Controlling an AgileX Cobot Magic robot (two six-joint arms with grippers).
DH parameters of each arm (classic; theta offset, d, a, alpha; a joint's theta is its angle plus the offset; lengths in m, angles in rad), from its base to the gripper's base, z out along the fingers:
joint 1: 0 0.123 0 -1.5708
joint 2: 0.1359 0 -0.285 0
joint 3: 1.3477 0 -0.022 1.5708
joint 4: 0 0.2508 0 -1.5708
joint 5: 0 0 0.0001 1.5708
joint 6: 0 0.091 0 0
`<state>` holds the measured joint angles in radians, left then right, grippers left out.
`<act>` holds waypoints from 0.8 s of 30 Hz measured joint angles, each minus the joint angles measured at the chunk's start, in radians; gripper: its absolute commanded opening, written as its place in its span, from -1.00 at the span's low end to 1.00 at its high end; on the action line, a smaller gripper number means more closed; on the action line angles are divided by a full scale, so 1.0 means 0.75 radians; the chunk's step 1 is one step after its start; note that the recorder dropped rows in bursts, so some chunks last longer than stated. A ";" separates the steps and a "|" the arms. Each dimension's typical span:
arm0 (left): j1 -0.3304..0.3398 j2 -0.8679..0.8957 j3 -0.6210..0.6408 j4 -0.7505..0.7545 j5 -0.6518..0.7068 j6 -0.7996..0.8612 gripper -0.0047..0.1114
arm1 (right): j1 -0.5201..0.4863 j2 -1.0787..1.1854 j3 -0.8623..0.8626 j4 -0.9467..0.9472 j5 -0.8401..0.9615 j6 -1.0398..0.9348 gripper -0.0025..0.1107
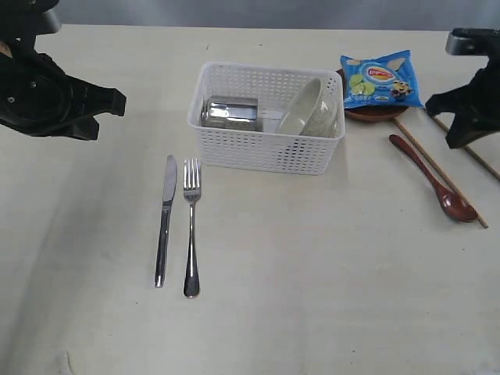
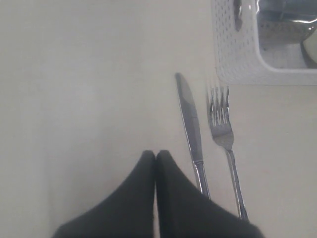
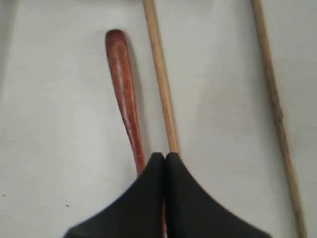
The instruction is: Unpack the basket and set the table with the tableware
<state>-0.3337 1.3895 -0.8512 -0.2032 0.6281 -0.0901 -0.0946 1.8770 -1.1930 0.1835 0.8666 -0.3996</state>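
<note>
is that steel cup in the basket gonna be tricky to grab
Probably slippery: the cup is shiny, smooth steel. It lies on its side in the basket, so it may roll when nudged. Likely rigid, not fragile.

Matte black arms (image 1: 47, 98), tapered black end effectors (image 2: 155, 154) (image 3: 165, 156)

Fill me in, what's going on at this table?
A two-arm robot is unpacking the white basket to set the table. The knife and fork lie side by side in front of the basket, and the spoon and chopsticks lie to the right. The steel cup and bowl are in the basket. Both hands are shut and empty: the left hand by the knife, the right hand by the spoon and chopsticks.
</note>
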 measured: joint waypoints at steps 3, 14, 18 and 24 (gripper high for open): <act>0.000 0.000 0.000 0.000 0.000 0.000 -0.92 | 0.044 0.000 0.032 -0.079 -0.040 0.022 -0.90; 0.000 0.000 0.000 0.000 0.000 0.000 -0.92 | 0.244 0.000 0.035 -0.491 -0.189 0.312 -0.34; 0.000 0.000 0.000 -0.005 0.000 0.000 -0.92 | 0.215 0.008 0.038 -0.502 -0.201 0.339 -0.34; 0.000 0.000 0.000 -0.010 0.000 0.000 -0.92 | 0.215 0.123 0.038 -0.496 -0.226 0.345 -0.34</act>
<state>-0.3337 1.3895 -0.8512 -0.2108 0.6281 -0.0901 0.0665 1.9692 -1.1648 -0.1888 0.6971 -0.1409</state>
